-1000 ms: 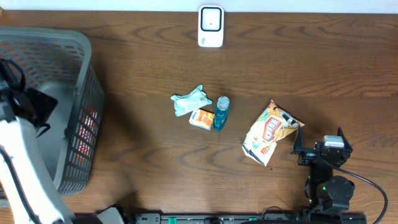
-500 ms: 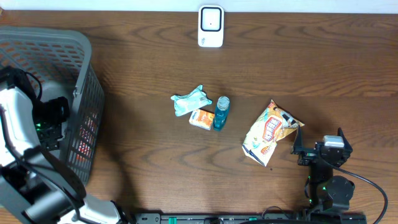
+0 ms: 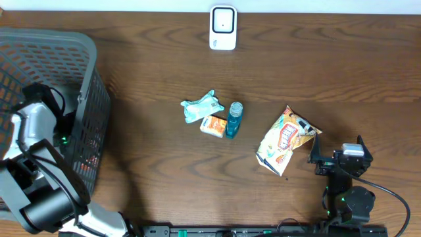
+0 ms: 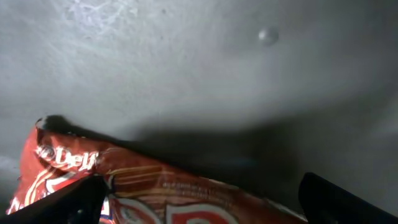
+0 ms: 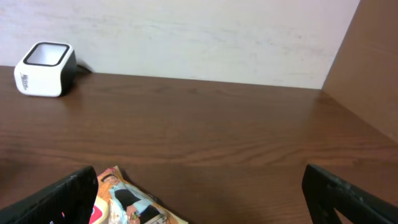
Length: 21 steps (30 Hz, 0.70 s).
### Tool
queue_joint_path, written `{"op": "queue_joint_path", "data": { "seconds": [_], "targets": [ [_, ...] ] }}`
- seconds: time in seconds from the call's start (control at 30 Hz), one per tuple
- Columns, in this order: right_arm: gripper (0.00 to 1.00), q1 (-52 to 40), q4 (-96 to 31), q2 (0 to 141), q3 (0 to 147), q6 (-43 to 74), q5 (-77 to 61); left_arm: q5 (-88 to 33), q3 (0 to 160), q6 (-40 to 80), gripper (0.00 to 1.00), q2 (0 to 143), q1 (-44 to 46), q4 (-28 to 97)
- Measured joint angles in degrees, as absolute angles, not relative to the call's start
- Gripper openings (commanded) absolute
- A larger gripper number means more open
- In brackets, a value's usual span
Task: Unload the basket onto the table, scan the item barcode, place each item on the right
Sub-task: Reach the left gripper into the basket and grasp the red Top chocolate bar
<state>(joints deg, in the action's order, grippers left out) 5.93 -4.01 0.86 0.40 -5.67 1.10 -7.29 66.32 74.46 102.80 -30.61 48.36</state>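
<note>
Resting at the near edge: right fingers [image 5: 69, 194], spread wide and empty, aimed across the tabletop [image 3: 342, 79]; apparently parked ready for a pick.
Chip bag [image 3: 284, 139]: just left of them, lying flat, untouched. It is the nearest item, so likely the next to scan.
Left fingers [image 4: 69, 202]: spread wide, empty, down inside the basket [image 3: 39, 41] at the left.
Red packet [image 4: 155, 190]: on the basket floor beneath them, gripped by neither finger, which suggests the basket takes finished items.
Mid-tabletop cluster: orange packet [image 3: 213, 125] touching blue bottle [image 3: 233, 119], teal pack [image 3: 202, 106] just behind. All are loose, presumably awaiting scanning.
Scanner [image 3: 223, 27]: standing at the far edge, well apart from every item, so each must be carried to it.
</note>
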Motion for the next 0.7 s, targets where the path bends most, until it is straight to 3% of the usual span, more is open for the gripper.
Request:
{"op": "queue_joint_path", "data": {
  "seconds": [0.37,0.7],
  "targets": [
    [0.99,5.93,-4.01,0.86,0.4,-5.67,1.1,-0.34,63.0,74.22,0.99,99.96,-29.28,39.07],
    [0.99,5.93,-4.01,0.86,0.4,-5.67,1.1,8.23,62.33,52.29,0.99,101.08,-29.47,27.03]
  ]
}}
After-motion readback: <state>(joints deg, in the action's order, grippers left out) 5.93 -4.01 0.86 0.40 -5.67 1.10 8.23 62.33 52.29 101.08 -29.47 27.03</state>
